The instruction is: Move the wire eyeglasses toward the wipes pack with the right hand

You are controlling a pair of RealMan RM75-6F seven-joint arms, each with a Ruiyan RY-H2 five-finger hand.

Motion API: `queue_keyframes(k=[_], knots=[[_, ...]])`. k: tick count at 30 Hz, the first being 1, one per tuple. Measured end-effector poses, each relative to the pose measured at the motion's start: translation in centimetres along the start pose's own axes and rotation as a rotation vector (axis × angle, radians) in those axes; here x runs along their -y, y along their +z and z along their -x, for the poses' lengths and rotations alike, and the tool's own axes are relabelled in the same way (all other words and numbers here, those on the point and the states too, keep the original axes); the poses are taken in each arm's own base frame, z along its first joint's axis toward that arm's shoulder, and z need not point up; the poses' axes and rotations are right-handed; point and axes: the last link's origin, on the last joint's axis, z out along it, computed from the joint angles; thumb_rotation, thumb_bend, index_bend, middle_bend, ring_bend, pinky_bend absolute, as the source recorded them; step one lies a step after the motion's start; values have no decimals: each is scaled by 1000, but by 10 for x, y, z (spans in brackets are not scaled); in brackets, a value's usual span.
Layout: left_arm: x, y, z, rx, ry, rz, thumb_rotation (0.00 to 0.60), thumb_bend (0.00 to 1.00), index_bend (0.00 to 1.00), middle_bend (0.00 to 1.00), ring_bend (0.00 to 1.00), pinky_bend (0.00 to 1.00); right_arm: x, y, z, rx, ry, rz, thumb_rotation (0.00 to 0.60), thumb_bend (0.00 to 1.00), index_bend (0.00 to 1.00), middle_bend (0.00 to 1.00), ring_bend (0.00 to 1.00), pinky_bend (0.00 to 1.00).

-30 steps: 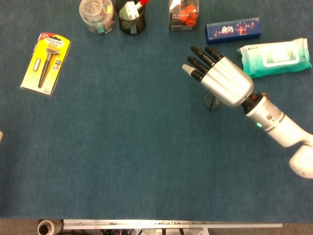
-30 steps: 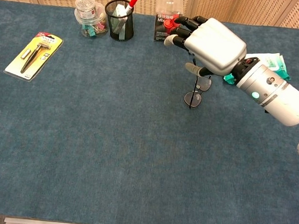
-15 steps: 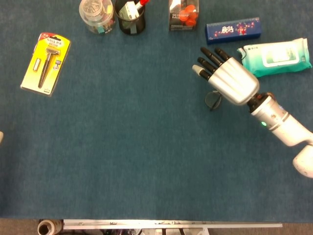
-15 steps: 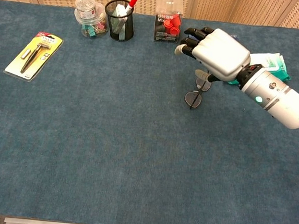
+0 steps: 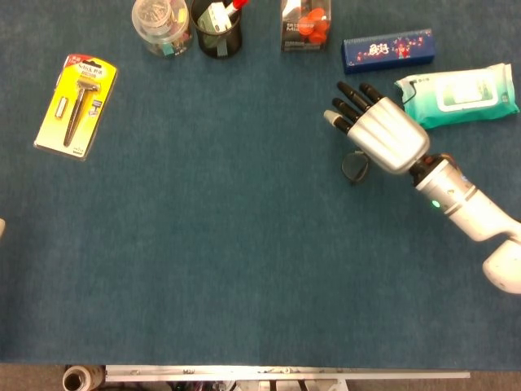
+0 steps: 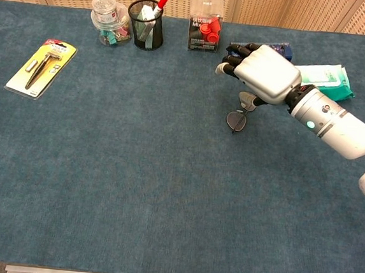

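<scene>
The wire eyeglasses lie on the blue table cloth, one round lens showing, the rest hidden under my right hand. My right hand hovers just above them, palm down, fingers stretched out and apart toward the back left; in the chest view its thumb hangs down next to the frame. Whether the thumb touches the frame I cannot tell. The teal wipes pack lies right of the hand, partly behind the wrist in the chest view. My left hand does not show.
Along the back edge stand a clear jar, a black pen cup, a box of red caps and a long blue box. A yellow razor pack lies far left.
My right hand has shifted right, toward the wipes pack, and sunk lower over the eyeglasses. The eyeglasses have hardly moved.
</scene>
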Motion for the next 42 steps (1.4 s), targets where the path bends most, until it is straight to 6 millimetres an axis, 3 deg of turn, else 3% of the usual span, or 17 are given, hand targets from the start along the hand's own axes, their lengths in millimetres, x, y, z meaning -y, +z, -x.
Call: queue_keyframes(k=[42], knots=[[-3, -1, 3, 12, 3, 16, 600, 228, 667, 553, 437, 562, 1, 14, 31, 83, 22, 35, 600, 275, 291, 296, 126, 268]])
